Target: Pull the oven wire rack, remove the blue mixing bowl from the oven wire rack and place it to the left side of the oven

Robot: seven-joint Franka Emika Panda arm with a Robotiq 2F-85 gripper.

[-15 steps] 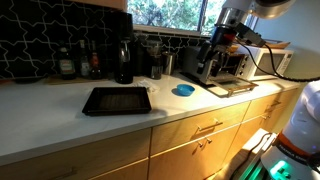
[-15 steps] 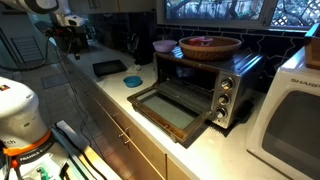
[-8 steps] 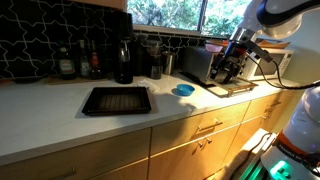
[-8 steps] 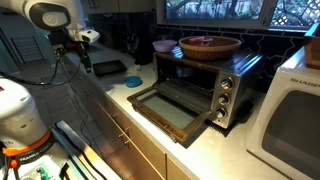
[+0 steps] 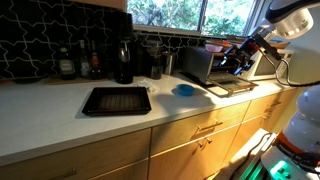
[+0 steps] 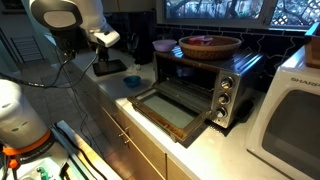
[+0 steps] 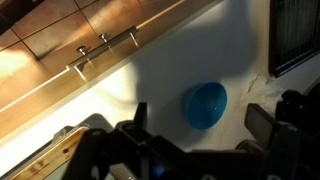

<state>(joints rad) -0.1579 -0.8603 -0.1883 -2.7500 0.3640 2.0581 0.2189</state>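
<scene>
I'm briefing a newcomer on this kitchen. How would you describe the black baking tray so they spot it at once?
Find the silver toaster oven with its door open on the pale countertop. Follow the counter past a round blue dish to the baking tray. It lies flat, black and rectangular, where the dish is round and blue.

Franka arm [image 6: 68, 14] bent at elbow, wrist angled down, gripper [image 7: 198, 115] up high w/ jaws spread wide.

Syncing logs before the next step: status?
Gripper open, empty, over the counter. Blue bowl sits on counter between black tray and oven, not held. Oven door down; rack discernible inside. Nothing between gripper and bowl.
</scene>
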